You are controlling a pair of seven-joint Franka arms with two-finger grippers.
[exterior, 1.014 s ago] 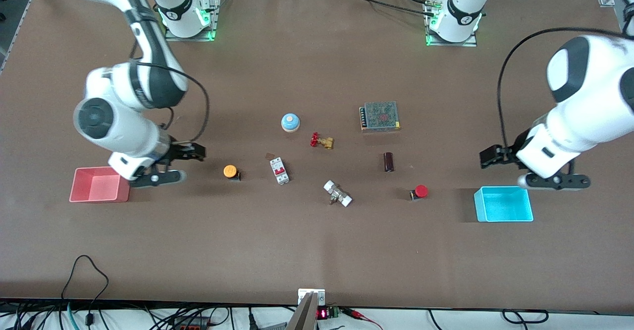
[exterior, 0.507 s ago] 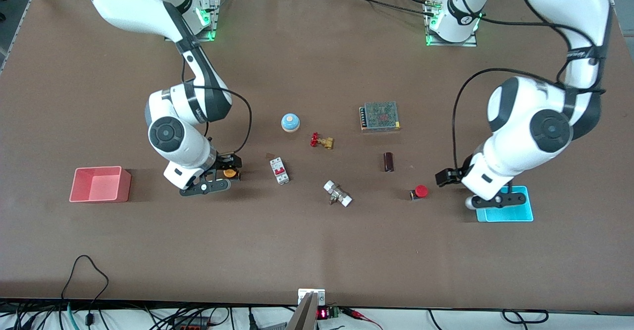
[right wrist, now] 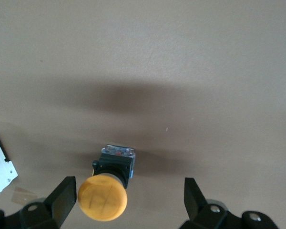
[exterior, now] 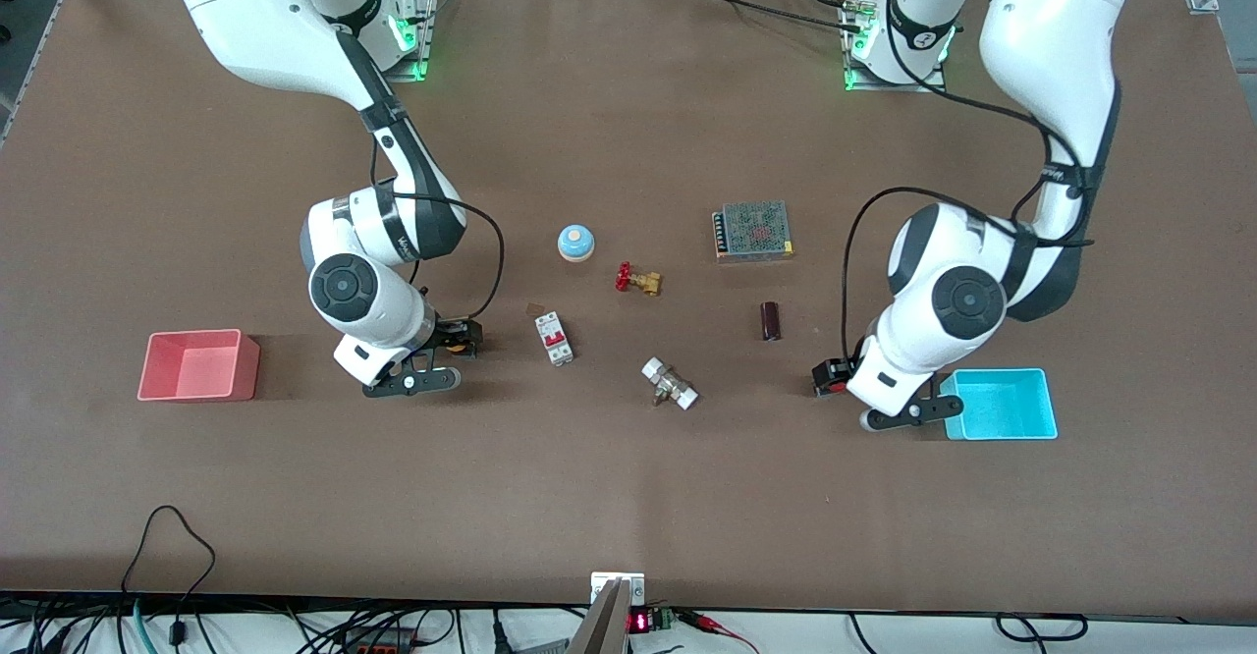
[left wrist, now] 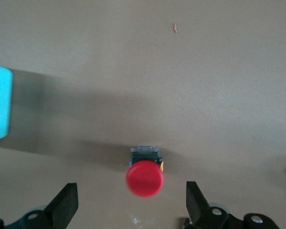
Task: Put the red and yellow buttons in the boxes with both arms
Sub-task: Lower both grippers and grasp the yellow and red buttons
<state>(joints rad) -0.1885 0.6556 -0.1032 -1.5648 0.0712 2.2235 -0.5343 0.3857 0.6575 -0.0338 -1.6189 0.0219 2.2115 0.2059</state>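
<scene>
Brown tabletop (exterior: pixel 628 497) fills the front view, with the salmon pink box (exterior: pixel 196 366) at the right arm's end and the cyan box (exterior: pixel 1002 405) at the left arm's end. Between them lie a blue dome (exterior: pixel 575 242), a brass valve (exterior: pixel 638 280), a white breaker (exterior: pixel 554 338) and a metal fitting (exterior: pixel 670 384). The right gripper (exterior: pixel 455 338) hangs low over the yellow button (exterior: pixel 458 345), which is mostly hidden beneath it, beside the breaker. The left gripper (exterior: pixel 830 377) sits low over the red button (exterior: pixel 838 388), just beside the cyan box. From the left wrist view, the left gripper's fingers (left wrist: pixel 66 205) stand wide apart, the red button (left wrist: pixel 145 177) between them, touching neither; a corner of the cyan box (left wrist: pixel 0 102) shows at the edge. From the right wrist view, the right gripper's fingers (right wrist: pixel 64 198) are likewise spread wide, the yellow button (right wrist: pixel 103 196) between them, close to one finger and well clear of the other.
</scene>
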